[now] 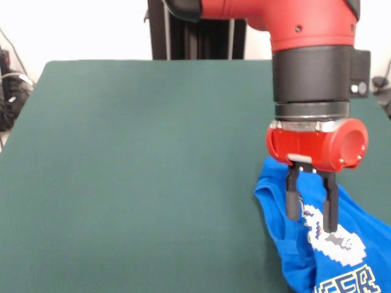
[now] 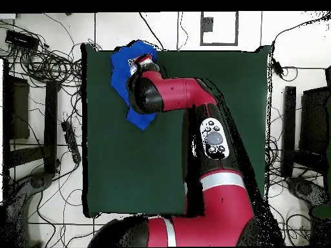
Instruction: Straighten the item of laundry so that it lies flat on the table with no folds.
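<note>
- Hanging from the red and black arm, the black two-fingered gripper (image 1: 311,215) points down at a slant over the small bright blue short-sleeved T-shirt (image 1: 287,256), its fingers a narrow gap apart with the tips at the cloth; whether any fabric is pinched between them I cannot tell from the front view.
- The shirt lies rumpled at the near right of the large dark green felt-topped table (image 1: 134,183) in the front view; the overhead view shows it (image 2: 119,68) close to a table corner, partly under the arm.
- Risk: the shirt sits close to the table's edge, so a pull towards that side would likely drag part of it off.
- Risk: the blue cloth is ridged and doubled beside the fingers, so a shallow pinch could catch two layers and carry the fold along rather than open it.
- Risk: a thin hold may slip out mid-drag and leave the cloth bunched.
- Writing: outlined yellow-white letters show at the bottom edge below a white-grey pixel print, seemingly "GER", cut off by the frame; no brand label is legible.
</note>
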